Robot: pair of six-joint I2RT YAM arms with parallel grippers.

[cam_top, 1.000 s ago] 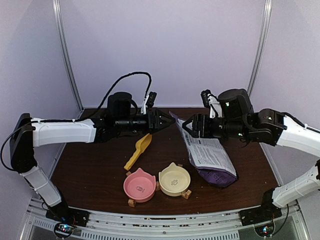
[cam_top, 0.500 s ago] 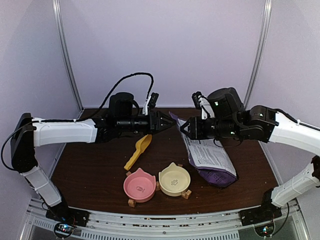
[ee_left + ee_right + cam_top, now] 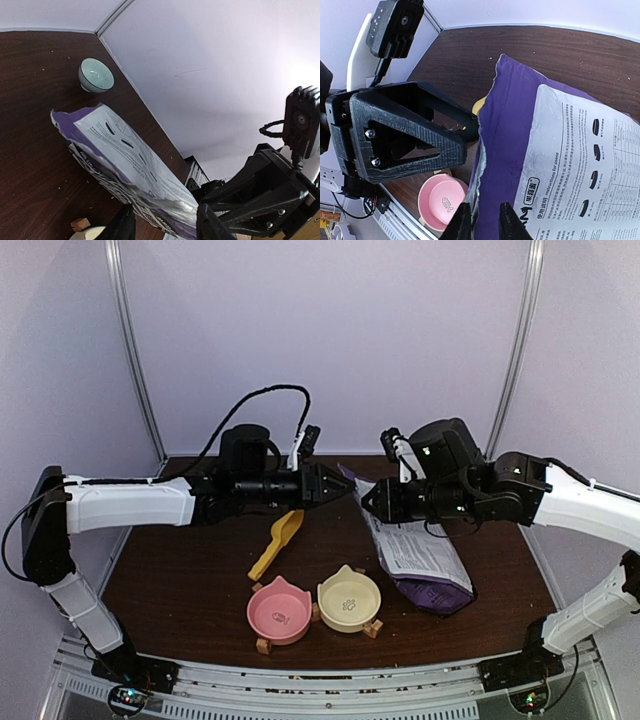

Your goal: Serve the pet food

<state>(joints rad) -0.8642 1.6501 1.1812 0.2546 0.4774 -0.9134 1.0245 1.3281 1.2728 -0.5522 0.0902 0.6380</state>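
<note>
Both arms reach in over the middle of the counter and meet at the top end of the purple bag. The left arm comes in from the left, its jaws closing on the bag's ragged upper corner, which is held up off the wood. The right arm faces it. Its jaws straddle the same edge just beside the left ones, drawn in narrow with the bag's lip between them. The rest of the bag slopes down and lies on the counter to the right, printed side up. The kibble is out of sight in every view, and I cannot tell whether it is in the bag. A yellow scoop lies flat below the left jaws. Nearer the front edge, a pink bowl and a cream bowl sit side by side. A pale green bowl stands by the back wall, beyond the bag.
</note>
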